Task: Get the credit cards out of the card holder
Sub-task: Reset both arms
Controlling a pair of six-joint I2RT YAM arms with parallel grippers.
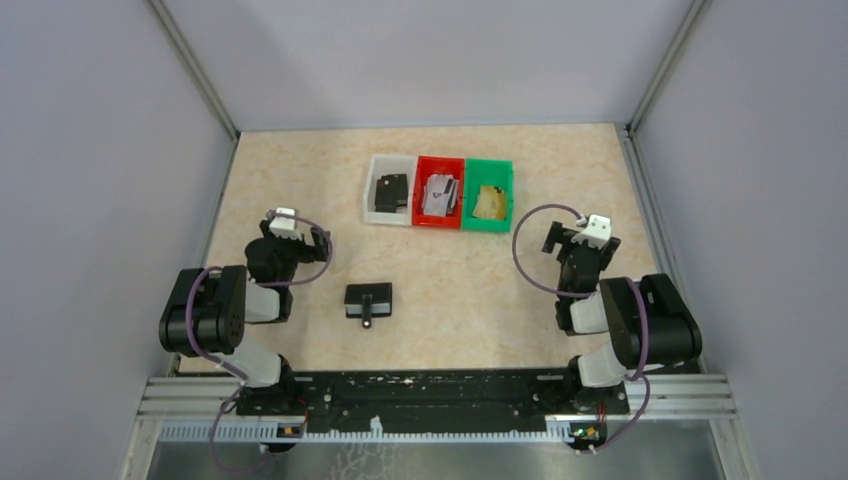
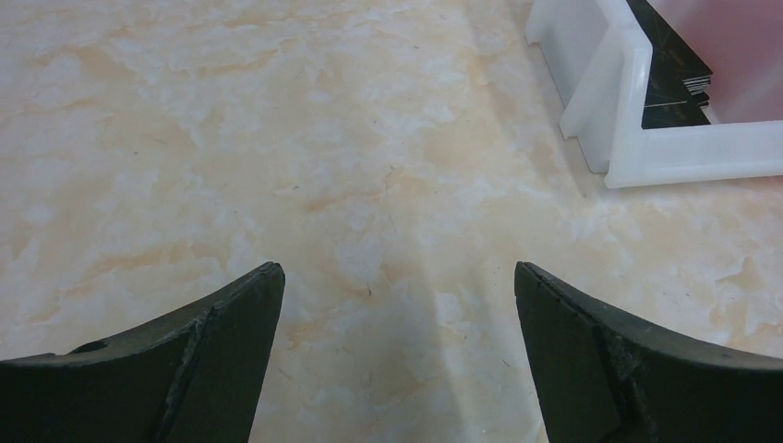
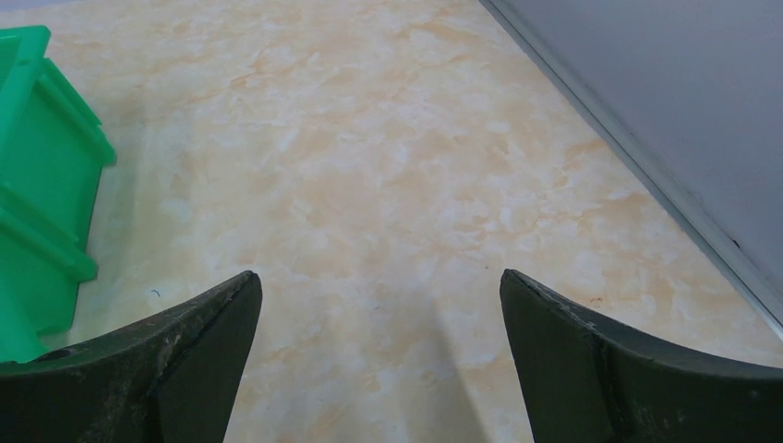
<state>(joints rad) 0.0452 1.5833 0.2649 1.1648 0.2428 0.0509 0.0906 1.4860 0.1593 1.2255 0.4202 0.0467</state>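
The black card holder point(image 1: 368, 298) lies folded shut in the middle of the table, its strap tab toward the near edge; no card shows in it. Silvery credit cards point(image 1: 438, 195) lie in the red bin point(image 1: 440, 166), and gold-tan cards point(image 1: 489, 203) in the green bin point(image 1: 489, 168). My left gripper point(image 1: 297, 232) is open and empty, left of and beyond the holder; in the left wrist view it point(image 2: 397, 272) hovers over bare table. My right gripper point(image 1: 572, 240) is open and empty at the right; in the right wrist view it point(image 3: 379, 277) is over bare table.
A white bin point(image 1: 376, 205) holding black cards point(image 1: 389, 190) stands left of the red bin; its corner point(image 2: 637, 120) shows in the left wrist view. The green bin's side point(image 3: 42, 185) is left of my right gripper. Grey walls enclose the table.
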